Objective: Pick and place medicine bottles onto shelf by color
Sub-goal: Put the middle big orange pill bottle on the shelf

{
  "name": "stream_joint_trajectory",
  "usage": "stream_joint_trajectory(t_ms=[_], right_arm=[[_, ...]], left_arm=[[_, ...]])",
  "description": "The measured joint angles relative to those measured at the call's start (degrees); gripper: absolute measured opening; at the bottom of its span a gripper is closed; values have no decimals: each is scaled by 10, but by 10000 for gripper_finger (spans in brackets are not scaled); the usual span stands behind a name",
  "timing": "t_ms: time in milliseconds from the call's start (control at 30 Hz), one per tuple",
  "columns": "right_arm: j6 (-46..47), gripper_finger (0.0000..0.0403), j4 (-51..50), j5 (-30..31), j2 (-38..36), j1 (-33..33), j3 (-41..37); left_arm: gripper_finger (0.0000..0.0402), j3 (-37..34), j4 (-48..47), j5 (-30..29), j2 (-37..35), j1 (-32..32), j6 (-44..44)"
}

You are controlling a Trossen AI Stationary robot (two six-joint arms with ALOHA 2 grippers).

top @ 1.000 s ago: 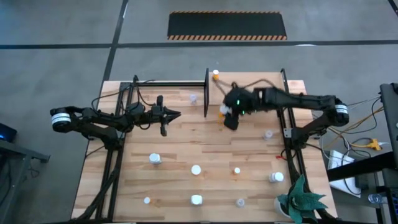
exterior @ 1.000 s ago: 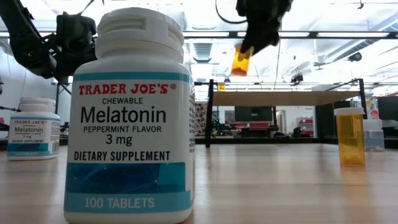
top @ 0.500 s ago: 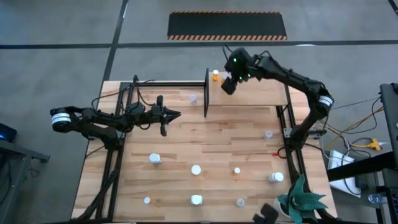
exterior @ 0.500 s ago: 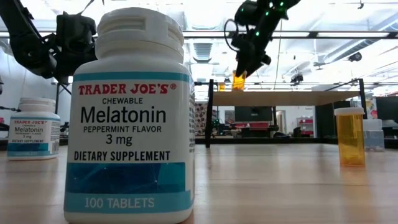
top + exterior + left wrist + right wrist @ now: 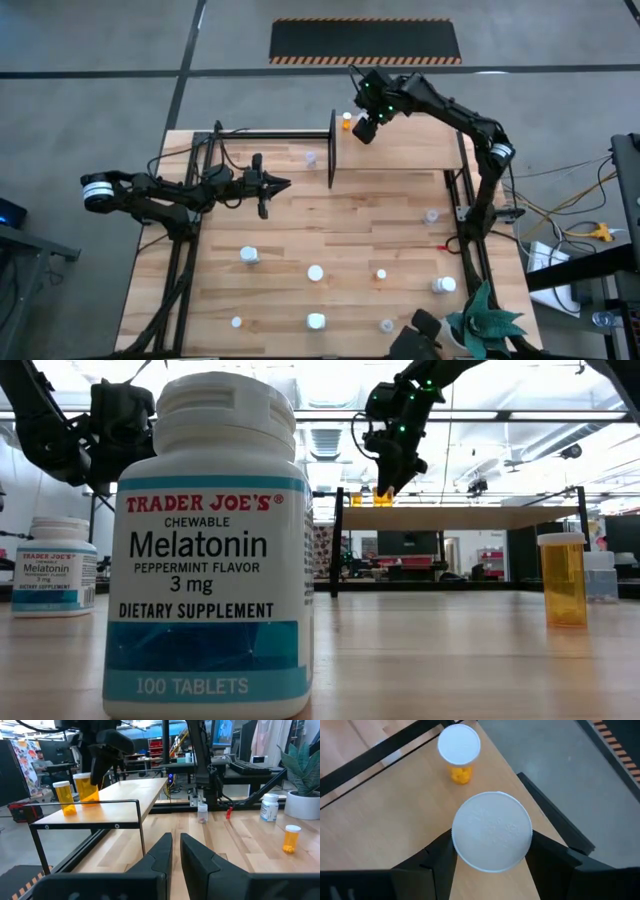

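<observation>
The right end effector (image 5: 492,855), clamped on an upright orange medicine bottle (image 5: 86,786), holds it directly above the shelf (image 5: 420,148), just beside the orange bottle (image 5: 459,751) standing there.

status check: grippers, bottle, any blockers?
Right gripper shut on orange bottle, over shelf beside placed orange bottle. Left gripper shut, idle. No blockers visible.

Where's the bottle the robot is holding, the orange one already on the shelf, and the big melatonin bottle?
held bottle (image 5: 492,831): right wrist view, its white cap
orange bottle on shelf (image 5: 459,748): right wrist view, its cap
melatonin bottle (image 5: 208,560): low view, its label
</observation>
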Motion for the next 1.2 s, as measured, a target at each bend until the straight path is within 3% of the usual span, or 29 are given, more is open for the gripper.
stream_joint_trajectory(t_ms=[267,1200], right_arm=[[-8,201,-30,14,22,-12,37],[10,203,-58,14,20,-24,44]], left_arm=[[19,-1,0,0,0,0,0],[19,-3,0,0,0,0,10]])
